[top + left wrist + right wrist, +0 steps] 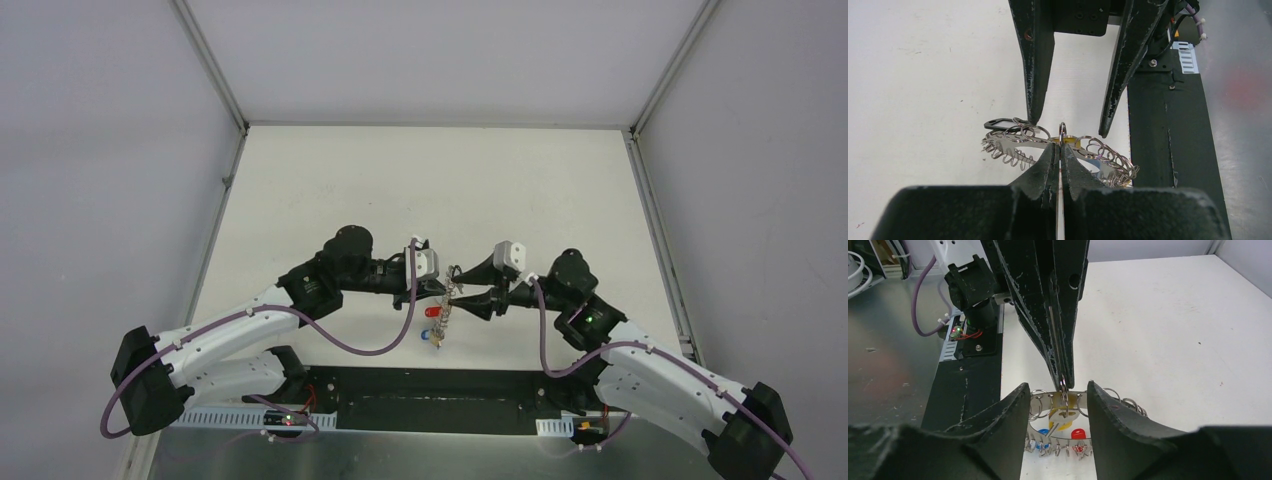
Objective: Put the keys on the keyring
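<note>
Your left gripper (pixel 1061 146) had its fingers pressed together on one small loop at the top of the keyring (pixel 1008 152). It held the ring up between the two arms, over the near part of the counter (pixel 420 180). Your right gripper (pixel 1057 390) had its fingers apart, one on each side of that loop, and I saw them touch nothing.

The keyring looked light and floppy, and its thin wire coils were probably slippery. I think a firm pinch on a single loop was safer than a grip on the coils.

The red-headed key (pixel 1078 433), the blue-headed key (pixel 1043 431) and the yellow-headed key (pixel 1070 425) hung under it. I could not tell whether they were already threaded, because the fingers hid the joints.
</note>
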You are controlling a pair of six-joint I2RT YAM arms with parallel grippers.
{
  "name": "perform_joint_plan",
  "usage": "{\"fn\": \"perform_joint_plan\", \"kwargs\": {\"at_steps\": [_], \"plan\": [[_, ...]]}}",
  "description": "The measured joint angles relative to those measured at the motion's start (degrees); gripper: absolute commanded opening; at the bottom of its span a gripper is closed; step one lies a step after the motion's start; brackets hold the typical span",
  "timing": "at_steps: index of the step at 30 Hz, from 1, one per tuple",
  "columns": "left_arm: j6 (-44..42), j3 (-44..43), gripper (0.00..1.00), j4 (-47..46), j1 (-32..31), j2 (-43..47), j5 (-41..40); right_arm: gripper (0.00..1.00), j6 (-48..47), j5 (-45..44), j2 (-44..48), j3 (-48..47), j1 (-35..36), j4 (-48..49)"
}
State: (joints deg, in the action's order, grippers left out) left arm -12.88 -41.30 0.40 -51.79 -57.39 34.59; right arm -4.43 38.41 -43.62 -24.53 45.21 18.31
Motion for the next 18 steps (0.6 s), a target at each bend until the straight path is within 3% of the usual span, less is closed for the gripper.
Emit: {"fn": "perform_joint_plan", "kwargs": {"at_steps": [2, 3, 12, 15, 18], "plan": [[0.0, 0.0, 0.0, 0.0, 0.0, 0.04, 0.0, 0.27, -0.09, -0.02, 0.0, 0.48, 0.0, 0.11], [0.0, 0.0, 0.0, 0.0, 0.0, 0.07, 0.0, 0.24, -0.07, -0.11, 0.0, 0.76, 0.0, 0.17], [0.02, 0.0, 0.0, 0.0, 0.0, 0.09, 0.0, 0.21, 0.24, -0.5, -0.57, 1.09, 0.0, 0.79], [0.04, 0.0, 0.0, -0.02, 0.0, 0.09, 0.0, 0.16, 0.24, -0.35, -1.31, 1.09, 0.0, 1.33], [0.04, 0.0, 0.0, -0.02, 0.0, 0.09, 0.0, 0.04, 0.2, -0.17, -1.97, 1.09, 0.0, 1.64]]}}
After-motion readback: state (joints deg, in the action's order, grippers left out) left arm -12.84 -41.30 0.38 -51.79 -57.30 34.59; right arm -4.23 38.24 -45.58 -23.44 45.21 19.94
